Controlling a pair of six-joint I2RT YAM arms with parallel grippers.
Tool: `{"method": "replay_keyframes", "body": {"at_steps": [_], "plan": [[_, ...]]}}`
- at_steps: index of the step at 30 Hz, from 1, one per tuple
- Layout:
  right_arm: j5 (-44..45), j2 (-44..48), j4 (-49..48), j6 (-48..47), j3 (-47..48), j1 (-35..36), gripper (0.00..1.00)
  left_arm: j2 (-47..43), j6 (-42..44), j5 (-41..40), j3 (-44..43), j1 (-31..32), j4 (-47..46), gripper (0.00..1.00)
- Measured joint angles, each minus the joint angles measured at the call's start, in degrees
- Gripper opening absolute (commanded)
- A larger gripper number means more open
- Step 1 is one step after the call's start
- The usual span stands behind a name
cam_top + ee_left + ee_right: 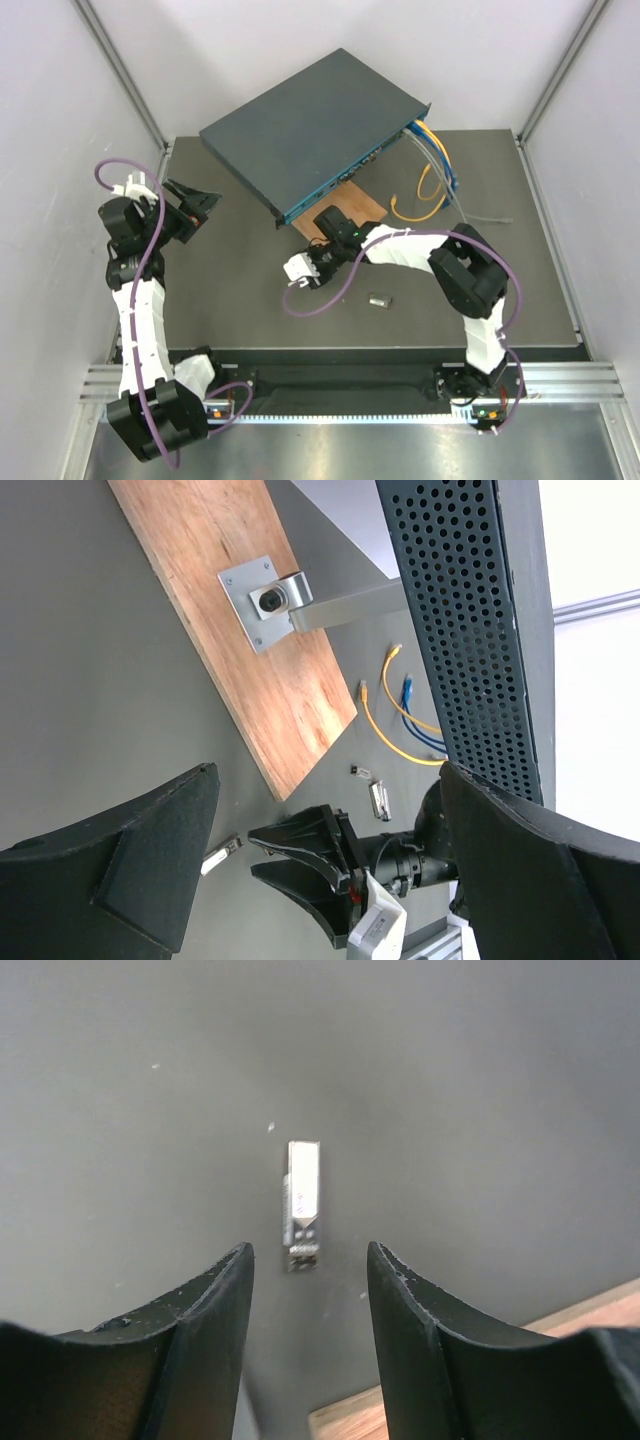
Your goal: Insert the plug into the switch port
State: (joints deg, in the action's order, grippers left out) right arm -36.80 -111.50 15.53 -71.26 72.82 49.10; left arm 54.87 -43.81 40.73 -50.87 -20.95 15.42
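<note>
The switch [310,130], a dark blue-grey box with a teal front face, stands tilted at the back; its perforated side shows in the left wrist view [470,630]. The plug [302,1198], a small silver and black module, lies flat on the dark mat. It also shows in the left wrist view [220,858]. My right gripper [310,1250] is open and empty, low over the mat, with the plug just beyond its fingertips; it also shows in the top view [314,250] and the left wrist view [255,852]. My left gripper [200,205] is open and empty at the far left, facing the right gripper.
A thin wooden board [345,215] with a metal bracket [262,602] lies under the switch's front edge. Yellow and blue cables [430,170] hang from the switch's right end. Another small metal module [379,299] lies on the mat near the right arm.
</note>
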Motion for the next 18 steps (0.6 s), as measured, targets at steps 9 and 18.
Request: {"method": "replay_keyframes", "body": {"at_steps": [9, 18], "plan": [[-0.44, -5.86, 8.48, -1.86, 8.04, 1.01, 0.49, -0.02, 0.63, -0.5, -0.02, -0.02, 0.07, 0.96], [0.37, -9.62, 14.1, -2.49, 13.44, 1.95, 0.45, 0.02, 0.94, -0.68, -0.02, -0.09, 0.57, 0.96]]}}
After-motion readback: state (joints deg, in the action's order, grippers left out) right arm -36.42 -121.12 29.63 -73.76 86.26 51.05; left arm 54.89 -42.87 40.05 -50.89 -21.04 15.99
